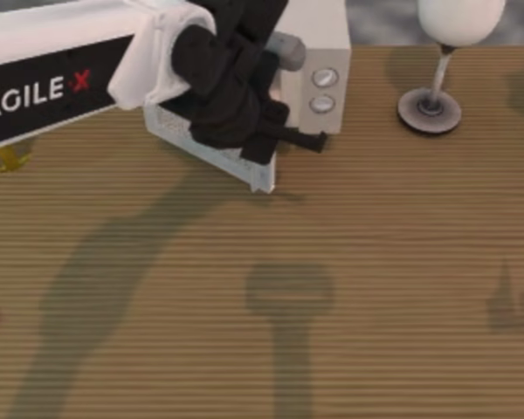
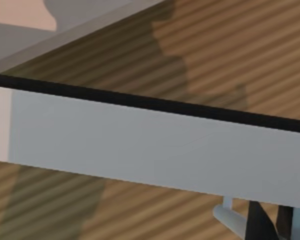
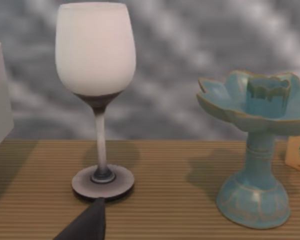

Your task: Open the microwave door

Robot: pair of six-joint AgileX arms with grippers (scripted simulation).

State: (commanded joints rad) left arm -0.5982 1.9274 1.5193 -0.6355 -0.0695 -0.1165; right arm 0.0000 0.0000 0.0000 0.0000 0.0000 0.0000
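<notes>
White arm (image 1: 61,65) — black wrist, red-marked lettering

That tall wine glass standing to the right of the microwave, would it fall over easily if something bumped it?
Probably yes. The white-bowled wine glass carries a wide bowl on a thin stem above a small round foot, so it looks top-heavy and apt to tip. If it is real glass, it would likely be fragile and fairly slippery. Once on its side, the rounded bowl might roll.
</notes>
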